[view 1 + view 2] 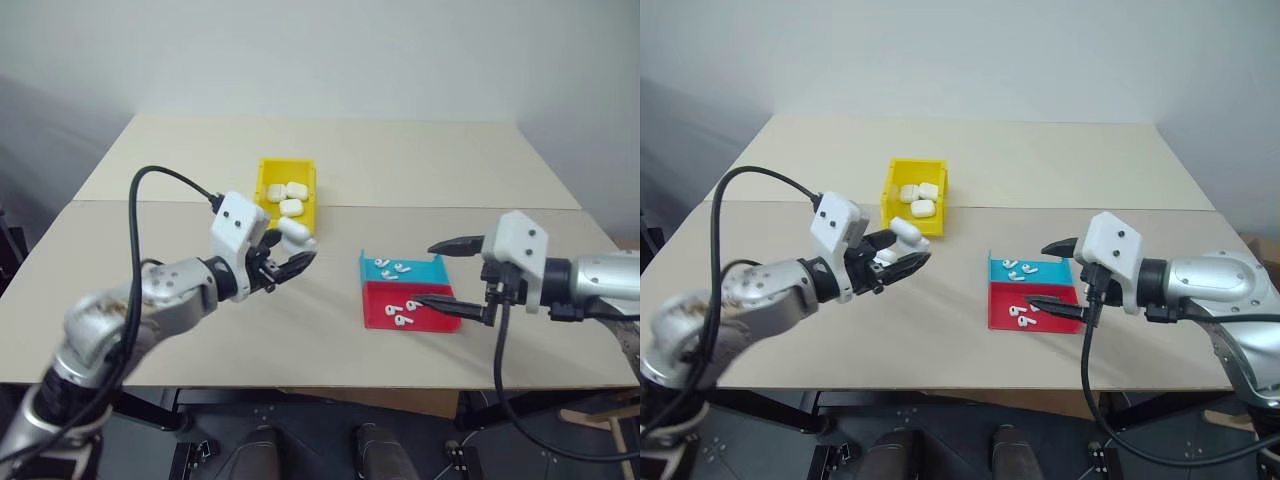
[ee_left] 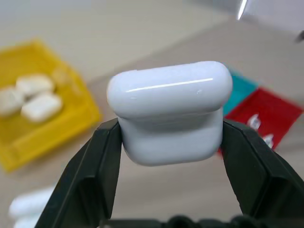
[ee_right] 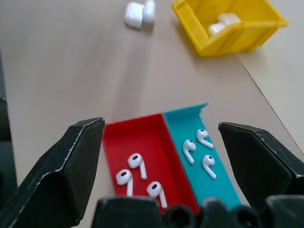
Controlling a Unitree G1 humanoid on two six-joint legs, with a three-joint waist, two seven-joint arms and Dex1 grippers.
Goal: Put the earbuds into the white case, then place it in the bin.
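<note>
Plain beige table [image 1: 200,260] against a white wall. The white case [image 2: 168,111], lid open, is pinched between the left gripper [image 1: 290,262]'s fingers, held up off the table near the yellow bin [image 1: 265,190]. Right gripper [image 1: 452,275] hangs wide open and empty over the earbuds [image 3: 135,173] lying in the red tray [image 3: 121,137] and teal tray [image 3: 190,118]. I'd guess we're at the loading step: the lid is already open, so the right one can pick an earbud
</note>
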